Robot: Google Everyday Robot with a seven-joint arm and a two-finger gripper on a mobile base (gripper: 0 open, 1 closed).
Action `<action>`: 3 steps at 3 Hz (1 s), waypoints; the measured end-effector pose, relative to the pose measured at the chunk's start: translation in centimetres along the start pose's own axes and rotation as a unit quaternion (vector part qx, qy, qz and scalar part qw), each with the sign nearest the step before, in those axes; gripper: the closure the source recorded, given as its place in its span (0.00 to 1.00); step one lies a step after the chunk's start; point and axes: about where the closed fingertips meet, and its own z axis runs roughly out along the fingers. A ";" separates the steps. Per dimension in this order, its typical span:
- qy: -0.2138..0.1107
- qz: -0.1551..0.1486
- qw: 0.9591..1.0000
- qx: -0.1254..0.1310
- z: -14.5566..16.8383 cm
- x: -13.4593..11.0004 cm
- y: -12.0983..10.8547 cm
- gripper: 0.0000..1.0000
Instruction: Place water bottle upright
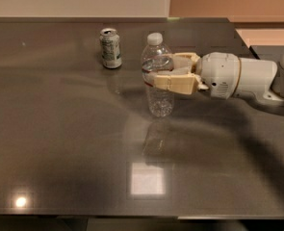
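Note:
The water bottle (158, 73) is a clear ribbed plastic bottle with a white cap and a red, white and blue label band. It stands upright on the dark table (59, 143), its base on or just above the surface. My gripper (156, 71) reaches in from the right, and its cream fingers (173, 83) are closed around the bottle's middle at the label. The white arm body extends to the right edge of the view.
A short silver-green drink can (110, 47) stands upright to the left of and behind the bottle. The table's far edge meets a pale wall. A ceiling light reflects brightly near the table's front edge (146, 179).

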 end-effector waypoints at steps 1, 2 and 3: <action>-0.030 -0.009 1.000 0.003 -0.2 0.9 0.0 1.00; -0.051 -0.010 0.999 0.000 -0.2 1.6 -0.3 1.00; -0.064 -0.007 0.998 -0.002 -0.3 2.2 -0.5 1.00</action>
